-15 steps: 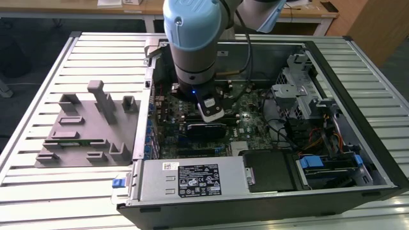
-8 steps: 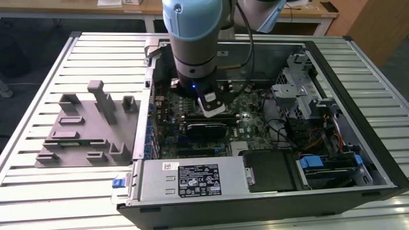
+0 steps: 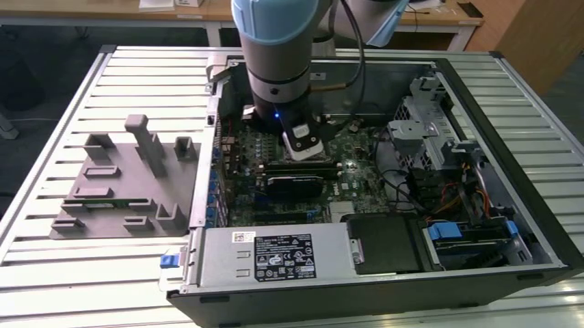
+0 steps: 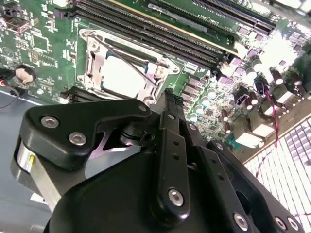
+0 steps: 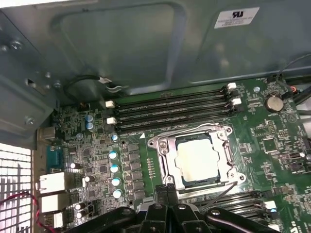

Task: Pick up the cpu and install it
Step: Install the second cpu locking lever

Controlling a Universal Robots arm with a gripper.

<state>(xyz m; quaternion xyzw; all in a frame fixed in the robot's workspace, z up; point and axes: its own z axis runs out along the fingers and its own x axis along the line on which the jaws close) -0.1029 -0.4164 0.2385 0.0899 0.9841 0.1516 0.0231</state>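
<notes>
Inside an open computer case (image 3: 511, 225) on a slatted table (image 3: 55, 273), the cpu (image 5: 197, 158) sits seated in the motherboard socket (image 5: 165, 150). Just above it, the arm hangs vertical, gripper (image 5: 167, 191) fingers pressed together, empty.

The small flat square cpu with a silvery-white metal top (image 5: 197, 158) (image 4: 119, 77) lies flat, seated inside the metal-framed socket (image 5: 163, 145) on the green motherboard (image 5: 272, 145).

A slatted metal table (image 3: 55, 273) stands before wooden desks (image 3: 196, 10).
</notes>
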